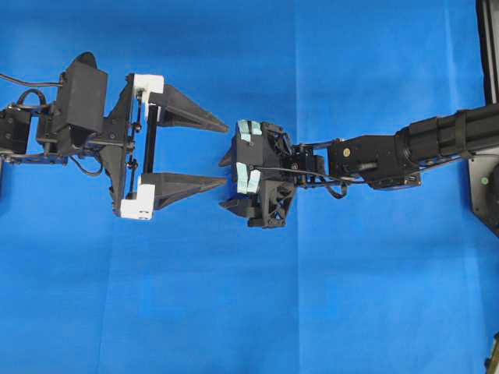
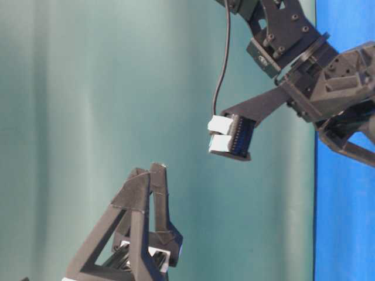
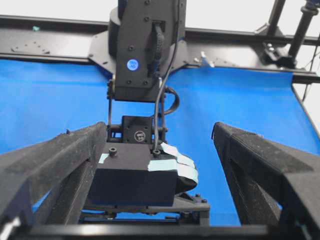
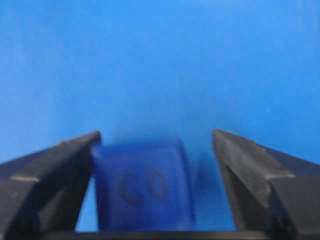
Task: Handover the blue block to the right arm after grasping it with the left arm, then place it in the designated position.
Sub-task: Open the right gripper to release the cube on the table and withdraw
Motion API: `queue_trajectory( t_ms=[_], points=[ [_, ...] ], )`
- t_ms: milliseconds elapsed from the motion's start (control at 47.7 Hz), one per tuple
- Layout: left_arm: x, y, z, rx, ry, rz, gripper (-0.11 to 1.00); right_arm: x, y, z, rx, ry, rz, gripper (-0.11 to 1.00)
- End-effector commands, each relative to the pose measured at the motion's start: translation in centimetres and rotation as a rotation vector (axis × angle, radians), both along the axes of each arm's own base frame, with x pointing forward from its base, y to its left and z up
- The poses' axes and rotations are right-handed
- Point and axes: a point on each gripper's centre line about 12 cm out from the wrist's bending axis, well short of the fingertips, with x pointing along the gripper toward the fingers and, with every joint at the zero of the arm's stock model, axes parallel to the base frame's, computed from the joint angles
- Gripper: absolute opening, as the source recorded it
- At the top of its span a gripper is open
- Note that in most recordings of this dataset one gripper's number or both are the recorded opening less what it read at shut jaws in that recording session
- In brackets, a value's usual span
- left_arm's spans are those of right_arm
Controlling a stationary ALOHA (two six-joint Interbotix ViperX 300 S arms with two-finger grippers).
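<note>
Blue block lies between the right pincer fingers, touching one finger, a gap at the other; whether it is pinched cannot be told. Left pincer stands spread, empty, facing it. Block appears light, rigid, smooth: best gripped on opposite flat faces.

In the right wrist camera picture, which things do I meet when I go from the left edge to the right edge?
One finger of the right gripper → blue block → strip of blue cloth → the other finger.
</note>
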Motion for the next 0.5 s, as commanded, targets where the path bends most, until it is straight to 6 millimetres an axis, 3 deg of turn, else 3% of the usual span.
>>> queue_trajectory(
  t_ms=[0, 315, 482],
  points=[
    [0.2, -0.1, 1.3, -0.002, -0.038, -0.004, 0.91, 0.3, 0.1, 2.5, 0.000, -0.057, 0.000, 0.79],
    [0.1, -0.1, 1.4, 0.000, -0.038, -0.003, 0.91, -0.2, 0.2, 4.4, -0.008, -0.075, 0.008, 0.79],
    [0.2, -0.1, 1.3, 0.001, -0.037, -0.004, 0.91, -0.9, 0.6, 6.4, -0.016, -0.068, 0.021, 0.79]
  ],
)
